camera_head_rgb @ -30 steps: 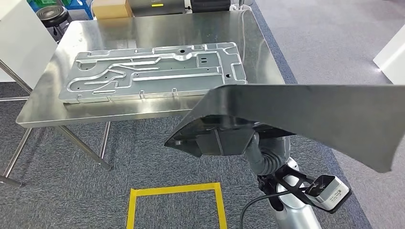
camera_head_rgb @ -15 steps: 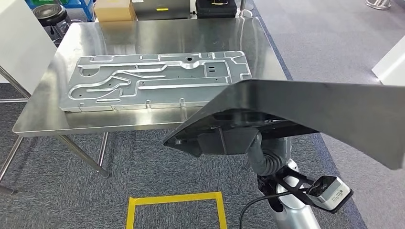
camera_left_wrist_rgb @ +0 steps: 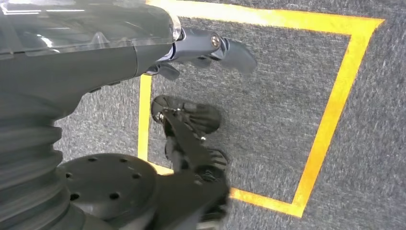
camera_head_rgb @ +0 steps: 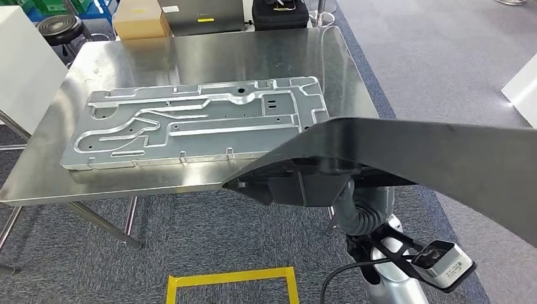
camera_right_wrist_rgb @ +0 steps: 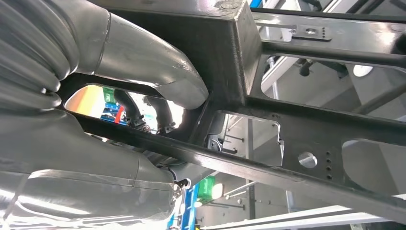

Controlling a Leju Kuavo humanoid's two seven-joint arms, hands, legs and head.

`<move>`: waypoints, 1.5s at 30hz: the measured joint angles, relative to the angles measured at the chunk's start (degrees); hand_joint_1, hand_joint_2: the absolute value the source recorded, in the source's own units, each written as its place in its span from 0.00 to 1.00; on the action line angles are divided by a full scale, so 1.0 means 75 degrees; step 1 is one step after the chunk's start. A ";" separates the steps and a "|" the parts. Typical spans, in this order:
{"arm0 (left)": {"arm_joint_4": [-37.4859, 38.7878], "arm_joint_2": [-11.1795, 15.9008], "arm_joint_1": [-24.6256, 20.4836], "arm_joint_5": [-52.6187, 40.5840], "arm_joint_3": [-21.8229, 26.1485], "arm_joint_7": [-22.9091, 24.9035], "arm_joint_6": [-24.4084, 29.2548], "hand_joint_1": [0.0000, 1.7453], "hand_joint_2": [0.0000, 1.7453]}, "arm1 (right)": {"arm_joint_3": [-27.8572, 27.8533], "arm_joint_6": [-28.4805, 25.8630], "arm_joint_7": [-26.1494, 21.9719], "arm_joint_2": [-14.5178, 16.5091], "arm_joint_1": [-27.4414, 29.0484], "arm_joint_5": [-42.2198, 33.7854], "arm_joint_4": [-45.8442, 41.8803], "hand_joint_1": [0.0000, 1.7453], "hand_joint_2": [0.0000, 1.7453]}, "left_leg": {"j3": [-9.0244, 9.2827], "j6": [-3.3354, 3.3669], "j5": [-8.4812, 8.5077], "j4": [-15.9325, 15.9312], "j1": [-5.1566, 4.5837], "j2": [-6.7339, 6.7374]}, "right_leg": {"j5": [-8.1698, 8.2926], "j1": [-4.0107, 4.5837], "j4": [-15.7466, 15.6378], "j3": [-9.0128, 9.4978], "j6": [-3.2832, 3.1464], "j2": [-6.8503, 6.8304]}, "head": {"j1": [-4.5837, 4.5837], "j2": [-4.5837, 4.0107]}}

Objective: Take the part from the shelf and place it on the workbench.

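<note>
Grey carpet w/ yellow floor square (camera_head_rgb: 231,285); steel workbench (camera_head_rgb: 209,54) lies ahead of right hand (camera_right_wrist_rgb: 124,86), already bearing a silver stamped plate (camera_head_rgb: 196,123). Black part (camera_head_rgb: 411,152) is carried on that hand, thumb and fingers closed around one of its frame bars from below. Its long axis runs out to hand's right, near end still short of bench, only hiding its front right corner and a bit of the plate's end from view. Left hand (camera_left_wrist_rgb: 201,48) hangs low over floor, holding nothing, fingers look loosely apart. Judgement: part needs to go fwd over the bench before lowering
</note>
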 joint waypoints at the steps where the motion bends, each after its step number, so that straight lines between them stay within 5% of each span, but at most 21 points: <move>1: 0.0000 -0.0001 0.0011 0.0009 0.0001 0.0002 0.0000 0.00 1.00 | 0.0000 -0.0008 0.0001 -0.0001 0.0007 0.0024 -0.0013 1.00 1.00 | -0.0225 -0.0013 -0.0100 0.0194 0.0008 0.0000 | -0.0064 0.0003 0.0000 0.0069 0.0000 0.0007 | 0.0000 0.0000; 3: 0.0000 -0.0001 0.0023 0.0044 0.0004 0.0005 0.0006 0.00 1.00 | 0.0001 -0.0047 0.0002 -0.0003 0.0016 0.0111 -0.0104 1.00 1.00 | -0.0327 -0.0002 0.0167 -0.0151 0.0013 0.0001 | -0.0204 0.0005 0.0000 0.0249 0.0017 0.0018 | 0.0000 0.0000; 5: 0.0000 0.0001 0.0035 0.0100 0.0018 0.0006 0.0014 0.00 1.00 | 0.0010 -0.0134 0.0000 -0.0004 0.0014 0.0214 -0.0298 1.00 1.00 | -0.0129 0.0060 0.0936 -0.1114 -0.0006 0.0004 | -0.0367 0.0014 0.0009 0.0459 0.0061 0.0014 | 0.0001 0.0000; 7: 0.0000 -0.0001 0.0051 0.0155 0.0036 0.0000 0.0018 0.00 1.00 | 0.0039 -0.0297 0.0000 -0.0016 0.0011 0.0332 -0.0520 1.00 1.00 | 0.0022 0.0135 0.1374 -0.1707 -0.0043 0.0012 | -0.0499 0.0028 0.0020 0.0562 0.0142 0.0021 | 0.0001 0.0000; 12: 0.0000 -0.0027 0.0037 0.0047 0.0032 -0.0076 -0.0005 0.00 1.00 | -0.0056 -0.1234 0.0453 -0.0232 -0.0851 0.0616 -0.0417 1.00 1.00 | 0.0129 0.0281 0.1408 -0.1856 -0.0012 0.0039 | -0.0810 0.0023 0.0326 0.0459 0.0355 0.0021 | 0.0002 0.0000; 15: 0.0000 -0.0031 -0.0065 -0.0031 0.0010 -0.0116 -0.0032 0.00 1.00 | -0.0564 -0.1292 0.0600 -0.0408 -0.1976 0.0576 0.0514 1.00 1.00 | 0.0186 0.0375 0.1345 -0.1879 -0.0008 0.0064 | -0.1296 0.0009 0.1773 -0.0417 0.0433 0.0013 | 0.0003 0.0000; 17: 0.0000 -0.0031 -0.0078 -0.0060 0.0007 -0.0114 -0.0039 0.00 1.00 | -0.0844 -0.1388 0.0678 -0.0475 -0.2326 0.0787 0.0969 1.00 1.00 | 0.0258 0.0394 0.1282 -0.1877 -0.0010 0.0013 | -0.1169 0.0000 0.2232 -0.0852 0.0449 0.0012 | 0.0003 0.0000; 20: 0.0000 -0.0031 -0.0050 -0.0111 -0.0015 -0.0128 -0.0052 0.00 1.00 | -0.1072 -0.2104 0.1089 -0.0535 -0.3027 0.1770 0.1785 1.00 1.00 | 0.0400 0.0355 0.1168 -0.1873 -0.0019 -0.0026 | -0.0106 -0.0003 0.1034 -0.0614 0.0393 0.0015 | 0.0003 0.0000; 22: 0.0000 -0.0031 -0.0074 -0.0160 -0.0047 -0.0164 -0.0066 0.00 1.00 | -0.1180 -0.2754 0.1453 -0.0587 -0.3751 0.2719 0.2658 1.00 1.00 | 0.0398 0.0302 0.1133 -0.1854 -0.0041 -0.0037 | 0.0242 0.0031 0.0327 -0.0423 0.0320 0.0024 | 0.0002 0.0000; 27: 0.0000 -0.0017 -0.0185 -0.0299 -0.0189 -0.0207 -0.0092 0.00 1.00 | -0.1048 -0.3974 0.2475 -0.0654 -0.5443 0.5488 0.5293 1.00 1.00 | 0.0263 0.0117 0.0974 -0.1633 -0.0065 -0.0013 | 0.0220 -0.0013 0.0056 -0.0329 0.0144 0.0011 | 0.0002 0.0000; 30: 0.0000 -0.0014 -0.0223 -0.0321 -0.0233 -0.0203 -0.0122 0.00 1.00 | -0.0832 -0.4114 0.2760 -0.0633 -0.5935 0.6231 0.6371 1.00 1.00 | -0.0441 0.0027 0.0456 -0.0301 -0.0023 -0.0005 | 0.0184 -0.0010 0.0021 -0.0248 0.0062 -0.0020 | 0.0000 0.0000; 32: 0.0000 -0.0015 -0.0223 -0.0324 -0.0261 -0.0183 -0.0148 0.00 1.00 | -0.0590 -0.4116 0.3184 -0.0566 -0.6128 0.7080 0.7068 1.00 1.00 | -0.0795 0.0004 0.0477 0.0189 -0.0001 -0.0004 | 0.0136 0.0006 0.0029 -0.0200 0.0043 -0.0013 | 0.0000 0.0000; 33: 0.0000 -0.0016 -0.0227 -0.0323 -0.0275 -0.0169 -0.0157 0.00 1.00 | -0.0445 -0.4119 0.3388 -0.0500 -0.6189 0.7555 0.7429 1.00 1.00 | -0.0764 0.0008 0.0705 0.0005 0.0004 -0.0004 | 0.0104 0.0012 0.0034 -0.0159 0.0043 -0.0004 | 0.0000 0.0000; 36: 0.0000 -0.0016 -0.0251 -0.0288 -0.0305 -0.0149 -0.0188 0.00 1.00 | 0.0121 -0.4072 0.3880 -0.0167 -0.6329 0.8994 0.8521 1.00 1.00 | -0.0165 0.0087 0.1512 -0.1443 -0.0016 0.0001 | -0.0013 0.0031 0.0050 -0.0029 0.0081 0.0039 | 0.0001 0.0000; 38: 0.0000 -0.0016 -0.0272 -0.0251 -0.0310 -0.0198 -0.0243 0.00 1.00 | 0.0591 -0.3852 0.4170 0.0122 -0.6453 0.9864 0.9218 1.00 1.00 | 0.0027 0.0144 0.1544 -0.1856 -0.0053 0.0001 | -0.0042 0.0043 0.0045 -0.0032 0.0136 0.0064 | 0.0001 0.0000; 42: 0.0000 -0.0035 -0.0290 -0.0232 -0.0336 -0.0488 -0.0361 0.00 1.00 | 0.1578 -0.3068 0.4722 0.0831 -0.6534 1.1068 1.0408 1.00 1.00 | 0.0129 0.0239 0.1522 -0.2031 0.0015 -0.0001 | -0.0206 0.0061 0.0209 -0.0118 0.0268 0.0048 | 0.0001 0.0000; 45: 0.0000 -0.0048 -0.0325 -0.0258 -0.0372 -0.0660 -0.0407 0.00 1.00 | 0.2109 -0.2733 0.4969 0.1250 -0.6474 1.1370 1.1029 1.00 1.00 | 0.0196 0.0314 0.1485 -0.2075 0.0040 -0.0006 | -0.0769 0.0022 0.1506 -0.0788 0.0334 0.0038 | 0.0001 0.0000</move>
